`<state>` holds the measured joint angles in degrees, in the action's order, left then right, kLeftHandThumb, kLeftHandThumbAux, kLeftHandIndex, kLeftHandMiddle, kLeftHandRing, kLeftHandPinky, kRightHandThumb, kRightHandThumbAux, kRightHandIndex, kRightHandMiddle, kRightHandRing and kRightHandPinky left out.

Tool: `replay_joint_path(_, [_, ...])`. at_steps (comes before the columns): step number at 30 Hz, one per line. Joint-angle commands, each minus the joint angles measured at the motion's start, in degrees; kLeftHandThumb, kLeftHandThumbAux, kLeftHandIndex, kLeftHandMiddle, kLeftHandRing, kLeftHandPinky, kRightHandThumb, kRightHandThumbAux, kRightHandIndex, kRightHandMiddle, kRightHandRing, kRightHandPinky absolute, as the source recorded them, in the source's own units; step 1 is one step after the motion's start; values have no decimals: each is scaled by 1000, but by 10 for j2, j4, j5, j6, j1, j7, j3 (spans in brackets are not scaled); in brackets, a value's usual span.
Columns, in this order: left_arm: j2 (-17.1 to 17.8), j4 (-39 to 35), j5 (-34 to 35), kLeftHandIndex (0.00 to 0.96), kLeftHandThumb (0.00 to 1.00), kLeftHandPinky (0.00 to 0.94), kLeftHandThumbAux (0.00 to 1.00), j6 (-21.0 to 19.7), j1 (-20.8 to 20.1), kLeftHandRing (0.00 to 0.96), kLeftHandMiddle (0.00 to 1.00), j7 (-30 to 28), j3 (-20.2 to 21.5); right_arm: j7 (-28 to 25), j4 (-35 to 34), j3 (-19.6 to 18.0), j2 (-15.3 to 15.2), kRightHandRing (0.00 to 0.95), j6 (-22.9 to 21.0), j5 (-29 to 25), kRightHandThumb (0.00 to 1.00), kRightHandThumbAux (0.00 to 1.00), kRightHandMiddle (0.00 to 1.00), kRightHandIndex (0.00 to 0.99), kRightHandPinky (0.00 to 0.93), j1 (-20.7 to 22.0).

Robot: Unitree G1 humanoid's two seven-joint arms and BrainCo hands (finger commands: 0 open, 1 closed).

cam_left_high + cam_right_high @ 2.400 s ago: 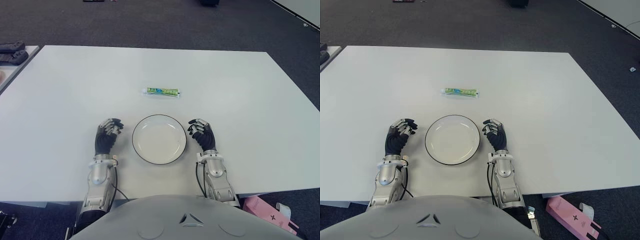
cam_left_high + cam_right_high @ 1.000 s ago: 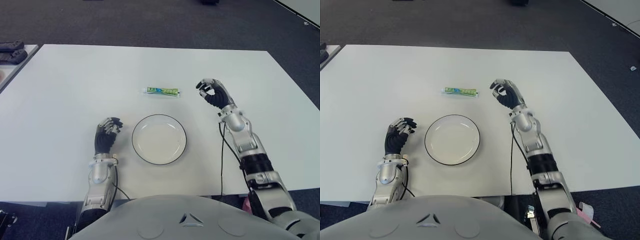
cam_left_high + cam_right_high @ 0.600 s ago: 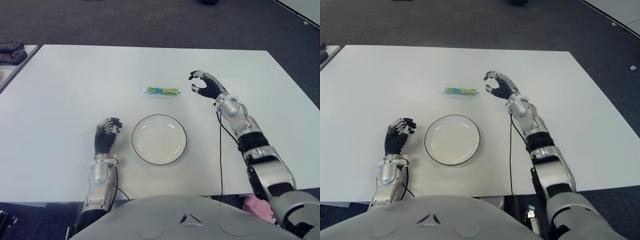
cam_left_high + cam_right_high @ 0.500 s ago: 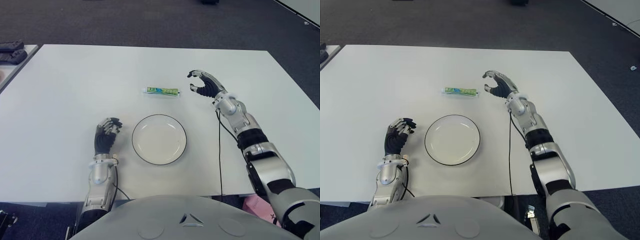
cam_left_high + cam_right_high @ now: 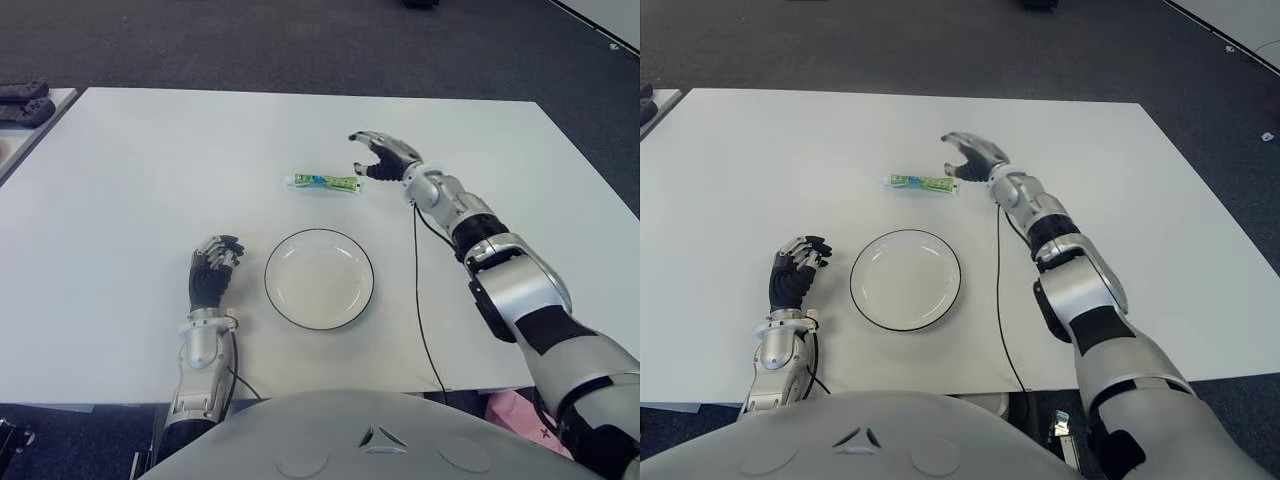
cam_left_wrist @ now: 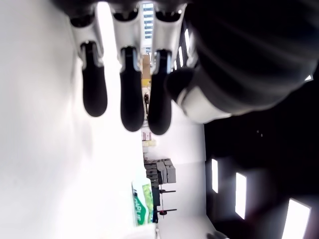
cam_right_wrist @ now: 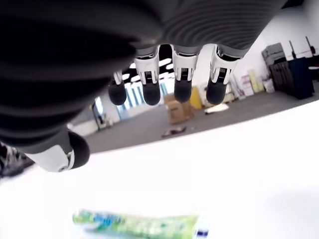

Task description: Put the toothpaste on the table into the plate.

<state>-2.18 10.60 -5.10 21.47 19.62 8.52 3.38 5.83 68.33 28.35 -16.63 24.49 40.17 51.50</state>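
The green and white toothpaste tube [image 5: 322, 183] lies flat on the white table [image 5: 150, 180], beyond the plate. The white plate [image 5: 319, 280] with a dark rim sits near the front edge and holds nothing. My right hand [image 5: 362, 155] hovers just at the tube's right end, fingers spread above it and thumb beside it. In the right wrist view the fingers [image 7: 164, 92] stand open over the tube [image 7: 139, 224], with nothing held. To the left of the plate is my left hand [image 5: 213, 268], its fingers [image 6: 124, 99] curled and holding nothing.
A black cable [image 5: 420, 290] trails from my right arm across the table, right of the plate. Dark devices [image 5: 25, 100] lie on a side table at the far left. A pink box [image 5: 515, 415] sits on the floor at the front right.
My right hand has left its place beside the plate, reached forward and then leftward to the tube's right end, and its fingers have spread. The left hand, plate and tube have not moved.
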Motion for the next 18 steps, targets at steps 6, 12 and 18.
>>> replay_joint_path(6, [-4,20,-2,426,708,493,721,-18,23,504,503,6,1,10,55,57,26,0,-3,45,541,386,0,22,0,29])
replay_joint_path(12, [-1,13,-6,426,707,487,722,-24,30,499,499,7,2,-2,71,88,35,0,-14,67,553,350,0,5,0,40])
replay_joint_path(18, [-1,6,-7,425,707,476,723,-27,36,491,495,8,1,-9,82,118,46,0,-27,90,546,308,0,0,0,48])
